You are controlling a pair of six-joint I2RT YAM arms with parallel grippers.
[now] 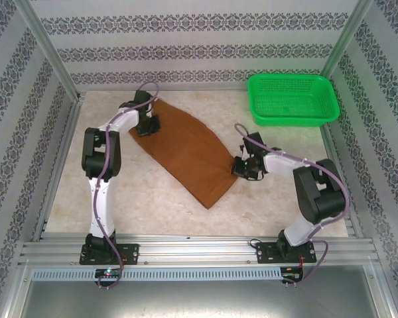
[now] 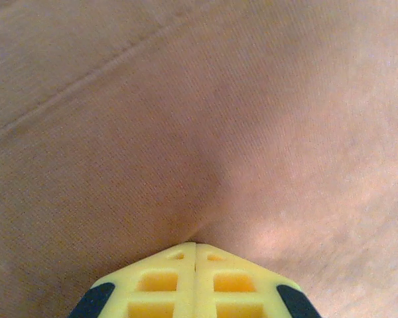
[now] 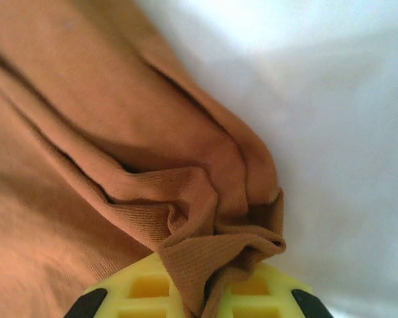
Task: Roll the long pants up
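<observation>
Long pants [image 1: 186,149] lie flat in a slanting band across the middle of the surface [image 1: 152,205], left claw [image 1: 148,126] pinched on the far end, right claw [image 1: 242,167] clamped on bunched cloth at the near-right edge.

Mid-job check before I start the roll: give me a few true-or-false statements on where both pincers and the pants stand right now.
1. The right pincer is shut on a bunched edge of the long pants. True.
2. The pants are rolled into a bundle. False: they lie flat in a long strip on the table.
3. The left pincer is shut, its tips pressed into the cloth. True.
4. The pants sit in the green basket. False: the basket stands apart from them, at the far right corner.
5. The left pincer is at the near end of the pants. False: it is at their far end.
</observation>
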